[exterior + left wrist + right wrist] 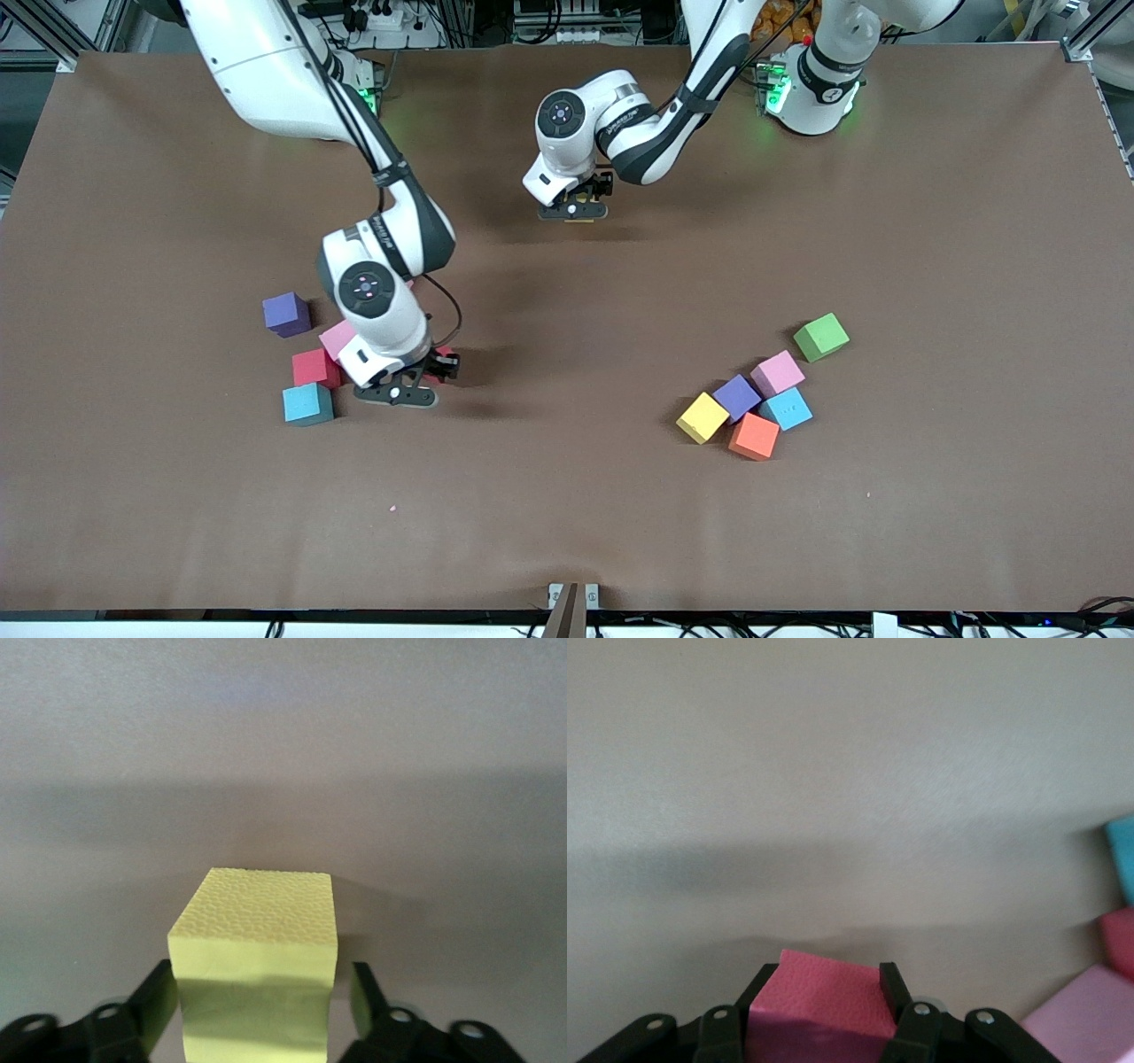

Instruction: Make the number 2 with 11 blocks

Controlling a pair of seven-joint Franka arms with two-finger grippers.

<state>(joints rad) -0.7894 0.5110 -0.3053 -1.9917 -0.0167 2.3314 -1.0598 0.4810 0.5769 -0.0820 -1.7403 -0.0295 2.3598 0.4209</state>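
Observation:
My left gripper [576, 211] is low at the middle of the table, toward the robots' bases. It stands open around a yellow block [257, 939] on the brown table, with a gap at each finger [159, 997]. My right gripper [409, 379] is shut on a deep pink block [824, 992], low beside a loose group toward the right arm's end: purple [286, 314], pale pink [336, 338], red [315, 367] and light blue [307, 403] blocks. Toward the left arm's end lie yellow [702, 417], purple [736, 397], pink [778, 373], light blue [787, 408] and orange [754, 436] blocks. The number 2 is only just begun.
A green cube [820, 337] sits just farther from the front camera than the cluster at the left arm's end. The brown table [567, 496] is bare between the two groups and along its near edge.

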